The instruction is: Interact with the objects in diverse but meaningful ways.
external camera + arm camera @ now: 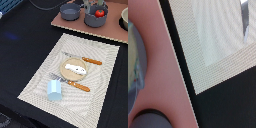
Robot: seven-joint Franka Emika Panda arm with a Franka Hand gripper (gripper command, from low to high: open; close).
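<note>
Tomato (100, 13) in grey pot (95, 19), upper right of frame: probably light, smooth, round, likely slippery; grasp across its middle. Jaws barely visible, part open.

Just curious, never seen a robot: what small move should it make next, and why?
Probably lower toward the handle of the small grey pan, left of the pot: the gripper seems to hang higher up; it is part open.

Dark table (20, 45), placemat (75, 70), perhaps pink board (85, 27)
</note>
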